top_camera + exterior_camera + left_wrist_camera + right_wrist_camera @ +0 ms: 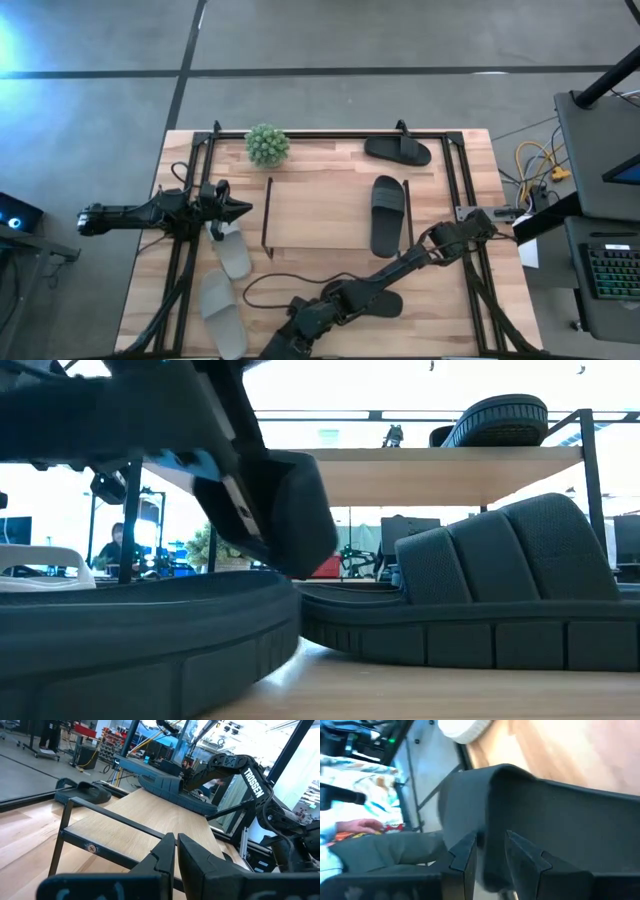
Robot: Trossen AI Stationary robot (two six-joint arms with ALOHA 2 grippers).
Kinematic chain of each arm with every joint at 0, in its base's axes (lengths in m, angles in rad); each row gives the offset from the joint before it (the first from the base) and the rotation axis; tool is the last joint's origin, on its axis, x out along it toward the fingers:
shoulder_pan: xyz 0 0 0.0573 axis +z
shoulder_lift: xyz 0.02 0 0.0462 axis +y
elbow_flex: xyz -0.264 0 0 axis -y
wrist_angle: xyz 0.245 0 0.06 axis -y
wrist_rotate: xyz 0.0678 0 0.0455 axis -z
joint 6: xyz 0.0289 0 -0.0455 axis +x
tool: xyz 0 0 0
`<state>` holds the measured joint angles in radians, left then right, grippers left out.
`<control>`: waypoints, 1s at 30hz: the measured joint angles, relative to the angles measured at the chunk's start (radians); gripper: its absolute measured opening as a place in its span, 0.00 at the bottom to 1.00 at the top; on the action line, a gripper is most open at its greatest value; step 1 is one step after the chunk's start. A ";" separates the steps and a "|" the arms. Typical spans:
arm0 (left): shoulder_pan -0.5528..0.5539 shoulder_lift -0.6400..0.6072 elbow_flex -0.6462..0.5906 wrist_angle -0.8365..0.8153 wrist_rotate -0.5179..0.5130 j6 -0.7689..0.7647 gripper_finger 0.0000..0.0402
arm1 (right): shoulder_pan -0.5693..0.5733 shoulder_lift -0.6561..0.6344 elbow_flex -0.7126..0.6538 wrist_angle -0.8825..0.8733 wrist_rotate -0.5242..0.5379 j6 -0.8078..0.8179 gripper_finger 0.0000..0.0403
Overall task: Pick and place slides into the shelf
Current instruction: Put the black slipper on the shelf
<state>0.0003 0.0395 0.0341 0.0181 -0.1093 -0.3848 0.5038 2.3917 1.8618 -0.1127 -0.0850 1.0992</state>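
Black slide [372,300] half hidden under right gripper [330,305], which is part open; left gripper [240,209] closed, empty, beside shelf [320,215]; wooden table [330,160]

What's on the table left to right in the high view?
Left gripper, shut → potted plant → shelf → black slide on the shelf → black slide at the table's far edge.

green plant [267,145], black cable [262,285]
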 joint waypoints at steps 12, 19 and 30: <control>0.000 -0.001 0.000 0.000 0.000 0.000 0.02 | 0.000 0.000 0.006 0.081 -0.038 0.002 0.23; 0.000 -0.001 0.000 0.000 0.000 0.000 0.02 | 0.000 0.000 -0.022 0.081 -0.018 0.001 0.23; 0.000 0.000 0.000 0.000 0.000 0.000 0.02 | 0.000 0.000 -0.033 0.124 -0.018 0.017 0.23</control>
<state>0.0004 0.0391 0.0341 0.0181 -0.1089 -0.3851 0.5041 2.3917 1.8286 0.0118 -0.1028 1.1162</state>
